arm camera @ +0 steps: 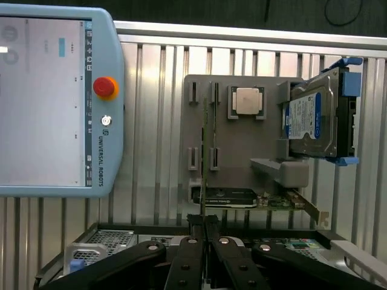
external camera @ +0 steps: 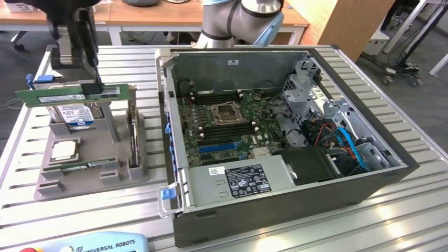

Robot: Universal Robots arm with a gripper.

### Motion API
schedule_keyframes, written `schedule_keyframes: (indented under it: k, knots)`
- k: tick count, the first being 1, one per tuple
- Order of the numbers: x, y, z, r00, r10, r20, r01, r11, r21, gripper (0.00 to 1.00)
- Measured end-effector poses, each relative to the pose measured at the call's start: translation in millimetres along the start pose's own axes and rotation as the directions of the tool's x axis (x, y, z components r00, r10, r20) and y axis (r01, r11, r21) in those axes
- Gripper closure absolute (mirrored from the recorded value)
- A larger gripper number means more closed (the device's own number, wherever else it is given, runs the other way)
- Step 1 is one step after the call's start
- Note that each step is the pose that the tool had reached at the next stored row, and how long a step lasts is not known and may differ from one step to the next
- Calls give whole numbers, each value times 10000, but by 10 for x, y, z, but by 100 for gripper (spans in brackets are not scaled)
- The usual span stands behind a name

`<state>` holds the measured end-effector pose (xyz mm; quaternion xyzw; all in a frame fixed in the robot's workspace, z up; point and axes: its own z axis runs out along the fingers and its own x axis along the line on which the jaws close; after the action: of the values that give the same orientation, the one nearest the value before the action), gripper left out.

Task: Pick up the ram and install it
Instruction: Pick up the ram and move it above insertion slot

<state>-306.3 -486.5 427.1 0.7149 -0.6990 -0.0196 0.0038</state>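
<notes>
Over slatted table point(external camera: 402, 212), pincer point(external camera: 90, 90) points down; clamps ram point(external camera: 57, 97) level above grey holder point(external camera: 115, 152).

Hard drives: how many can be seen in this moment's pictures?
1. The hard drive sits on the gray holder, at the exterior view's left of the computer case. Others may be hidden inside the case's drive bays.

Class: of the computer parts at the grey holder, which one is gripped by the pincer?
The ram, the long green stick, clamped in the shut pincer over the grey holder. The hard drive, processor and expansion card rest on the holder, untouched.
</notes>
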Motion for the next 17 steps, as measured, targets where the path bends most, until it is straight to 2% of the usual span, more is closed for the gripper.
schedule_keyframes:
  k: [8,17]
  knots:
    - [5,-238,-8,10000,-1,41,1,10000,0,88]
    - [12,-549,-19,9999,-3,112,3,10000,2,88]
